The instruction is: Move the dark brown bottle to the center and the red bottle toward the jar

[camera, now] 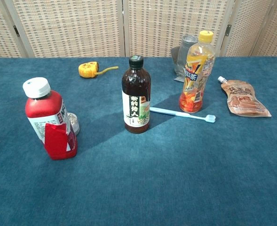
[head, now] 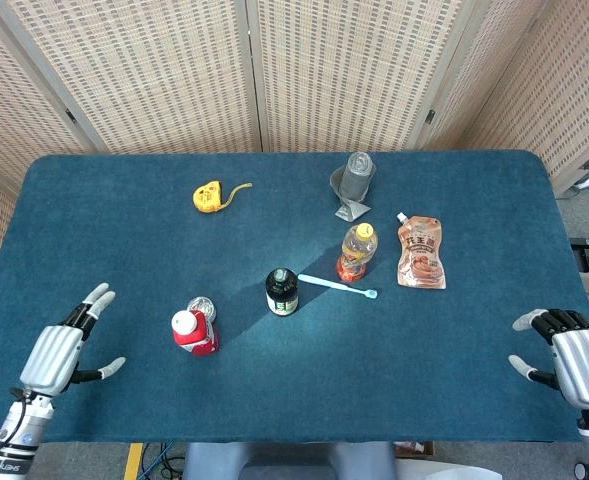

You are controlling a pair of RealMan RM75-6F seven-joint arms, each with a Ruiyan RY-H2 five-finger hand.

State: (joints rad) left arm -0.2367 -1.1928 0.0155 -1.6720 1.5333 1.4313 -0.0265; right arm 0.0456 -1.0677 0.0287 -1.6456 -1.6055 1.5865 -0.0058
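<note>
The red bottle stood upright at the near left of the table, and the small jar sat right behind it, mostly hidden in the chest view, so only a bit of shiny lid peeked out. The dark brown bottle was upright around the middle, with a toothbrush lying just right of it.

The left hand was at the near left edge, fingers spread, holding nothing. The right hand was at the near right corner, partly cut off by the frame, fingers apart and empty too. Neither showed up in the chest view.
</note>
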